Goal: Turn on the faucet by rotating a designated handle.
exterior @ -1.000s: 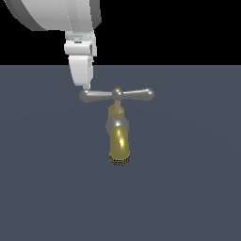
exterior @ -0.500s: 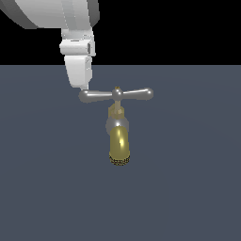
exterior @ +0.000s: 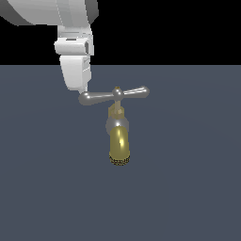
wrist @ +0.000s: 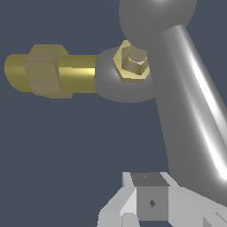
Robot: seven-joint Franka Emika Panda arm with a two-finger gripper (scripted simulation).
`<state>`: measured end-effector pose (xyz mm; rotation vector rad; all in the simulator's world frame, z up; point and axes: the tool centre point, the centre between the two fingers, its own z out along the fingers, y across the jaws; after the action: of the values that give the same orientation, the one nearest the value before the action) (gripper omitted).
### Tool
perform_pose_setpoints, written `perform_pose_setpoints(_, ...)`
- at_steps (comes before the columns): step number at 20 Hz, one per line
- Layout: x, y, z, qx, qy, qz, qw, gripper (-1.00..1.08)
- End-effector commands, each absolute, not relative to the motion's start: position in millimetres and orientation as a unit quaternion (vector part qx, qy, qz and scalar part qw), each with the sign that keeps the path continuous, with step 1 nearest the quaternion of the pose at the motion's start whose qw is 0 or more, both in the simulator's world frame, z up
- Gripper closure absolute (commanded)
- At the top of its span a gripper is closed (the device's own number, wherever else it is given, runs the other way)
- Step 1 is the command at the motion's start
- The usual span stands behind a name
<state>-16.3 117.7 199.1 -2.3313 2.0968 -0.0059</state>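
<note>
The faucet (exterior: 119, 141) stands mid-scene in the exterior view, its gold spout pointing toward the camera with a dark mesh tip. On top lies the handle (exterior: 114, 95), a silver crossbar with a small brass cap. My white gripper (exterior: 82, 89) comes down from above, its fingers together, the tip touching the knob at the exterior view's left end of the crossbar. In the wrist view one silver arm of the handle (wrist: 188, 111) runs close past my gripper (wrist: 150, 205), with the brass cap (wrist: 131, 62) and the gold faucet body (wrist: 53, 69) beyond.
A flat dark grey-blue floor (exterior: 188, 188) surrounds the faucet, under a black background. Nothing else stands on it.
The gripper has come slightly lower and nearer against the left knob. The crossbar has turned a little: its left end now sits lower in the picture and its right end higher.
</note>
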Motion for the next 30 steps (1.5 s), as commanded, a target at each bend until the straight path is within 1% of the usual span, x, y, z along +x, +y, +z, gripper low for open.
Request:
perform_pose_setpoints(1, -27.4, 118.2, 198.9, -0.744, 0.668, 0.0, 0.0, 1.08)
perform_pose_setpoints(10, -53.4, 118.0, 199.0, -0.744, 0.668, 0.0, 0.0, 1.08)
perform_pose_setpoints(12, -48.5, 118.5, 199.4, -0.744, 0.668, -0.002, 0.002, 1.08)
perform_pose_setpoints(30, -95.4, 74.8, 199.1, -0.744, 0.668, -0.001, 0.001, 1.08)
